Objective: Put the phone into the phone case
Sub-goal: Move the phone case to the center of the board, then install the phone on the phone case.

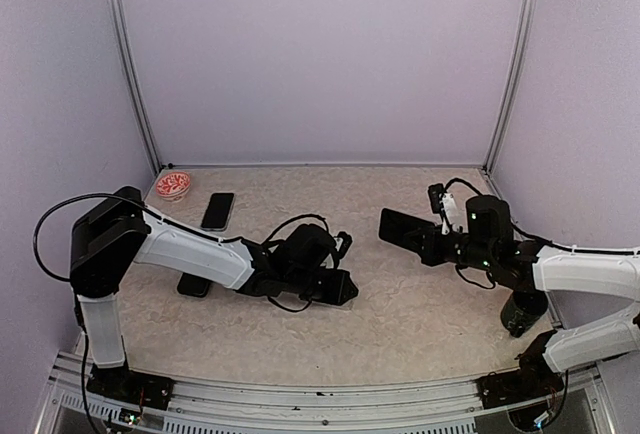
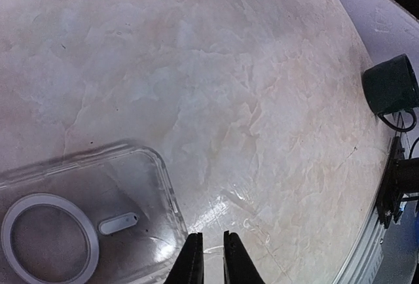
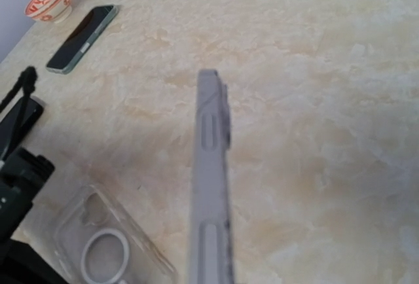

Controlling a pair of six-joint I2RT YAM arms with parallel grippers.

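The clear phone case (image 2: 85,222) with a white ring lies flat on the table, also at the lower left of the right wrist view (image 3: 105,245). My left gripper (image 2: 209,239) sits low at the case's corner. Its fingertips stand a narrow gap apart with bare table between them. My right gripper (image 1: 440,239) is shut on the phone (image 1: 403,228) and holds it above the table right of centre. In the right wrist view the phone (image 3: 211,166) shows edge-on, grey, with side buttons. The right fingers themselves are hidden there.
A second phone (image 1: 217,211) lies screen-up at the back left beside a small red-and-white bowl (image 1: 174,185). A dark flat object (image 1: 193,285) lies under the left arm. The right arm's base (image 2: 391,88) stands at the table's front edge.
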